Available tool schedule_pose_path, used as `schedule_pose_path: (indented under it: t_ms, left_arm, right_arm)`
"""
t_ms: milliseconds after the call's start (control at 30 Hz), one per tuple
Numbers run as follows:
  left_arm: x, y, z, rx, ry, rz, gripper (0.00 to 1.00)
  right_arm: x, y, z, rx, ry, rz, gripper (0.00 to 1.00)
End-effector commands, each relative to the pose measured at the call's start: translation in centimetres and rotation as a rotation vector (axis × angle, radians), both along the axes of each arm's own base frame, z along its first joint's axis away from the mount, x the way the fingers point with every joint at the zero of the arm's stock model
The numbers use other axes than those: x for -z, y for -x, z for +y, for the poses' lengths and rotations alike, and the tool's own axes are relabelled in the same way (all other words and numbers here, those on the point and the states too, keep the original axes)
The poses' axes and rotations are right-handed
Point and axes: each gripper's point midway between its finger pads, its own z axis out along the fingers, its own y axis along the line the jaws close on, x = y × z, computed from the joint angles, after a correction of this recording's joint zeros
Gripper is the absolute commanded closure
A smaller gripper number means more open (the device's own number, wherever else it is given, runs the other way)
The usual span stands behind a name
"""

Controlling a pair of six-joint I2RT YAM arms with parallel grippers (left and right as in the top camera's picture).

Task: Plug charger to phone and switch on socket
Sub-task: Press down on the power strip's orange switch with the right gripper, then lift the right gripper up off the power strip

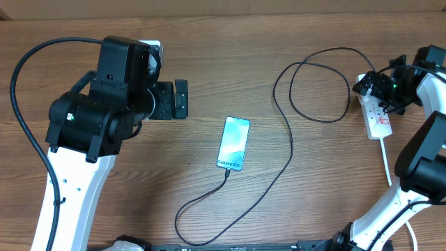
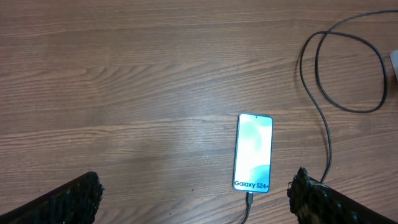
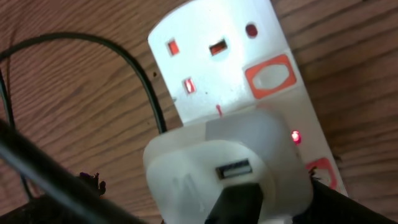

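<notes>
The phone (image 1: 233, 143) lies screen up mid-table, its light-blue screen lit. The charger's thin black cable (image 1: 289, 143) has its tip in the phone's near edge (image 2: 249, 201), loops forward, then runs right in a loop to the socket (image 1: 380, 120), a white power strip. In the right wrist view a white adapter (image 3: 217, 165) with the cable's black connector (image 3: 233, 204) sits in the socket (image 3: 217, 68); a small red light (image 3: 296, 135) glows beside it. My right gripper (image 1: 374, 88) (image 3: 205, 193) is open, straddling the adapter. My left gripper (image 1: 172, 100) (image 2: 196, 199) hangs open and empty, left of the phone (image 2: 253, 152).
A red-rimmed switch (image 3: 268, 78) sits beside the socket's free outlet. The strip's white cord (image 1: 387, 164) trails toward the front right. The left arm's black cable (image 1: 28, 132) curves along the left side. Bare wood lies between the left gripper and the phone.
</notes>
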Motion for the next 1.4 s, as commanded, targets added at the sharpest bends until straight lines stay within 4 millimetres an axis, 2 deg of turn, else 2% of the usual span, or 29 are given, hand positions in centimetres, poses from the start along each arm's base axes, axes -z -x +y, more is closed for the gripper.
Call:
schedule_pose_path:
  t_ms: [0,300,533,800,1133,1367]
  left_arm:
    - [-1.2,0.1,0.2,0.008,-0.01,-0.04,0.01]
    - [-1.2,0.1,0.2,0.008,-0.01,-0.04,0.01]
    - [-1.2,0.1,0.2,0.008,-0.01,-0.04,0.0]
    - [-1.2,0.1,0.2,0.008,-0.01,-0.04,0.0]
    - [-1.2,0.1,0.2,0.008,-0.01,-0.04,0.0]
    - [-1.2,0.1,0.2,0.008,-0.01,-0.04,0.0]
  right_arm:
    - [0.6,0.1,2.7,0.0,-0.112,0.032,0.0]
    - [-1.8,1.1,0.6,0.071,0.017,0.056,0.0]
    - [-5.6,2.0,-0.6,0.143,0.109,0.031,0.0]
    - [-11.1,3.4,-0.3,0.199,0.14,-0.043,0.0]
    - [-16.1,6.7,0.0,0.295,0.219,-0.069,0.0]
    - [-19.4,8.2,1.2,0.332,0.24,-0.129,0.0]
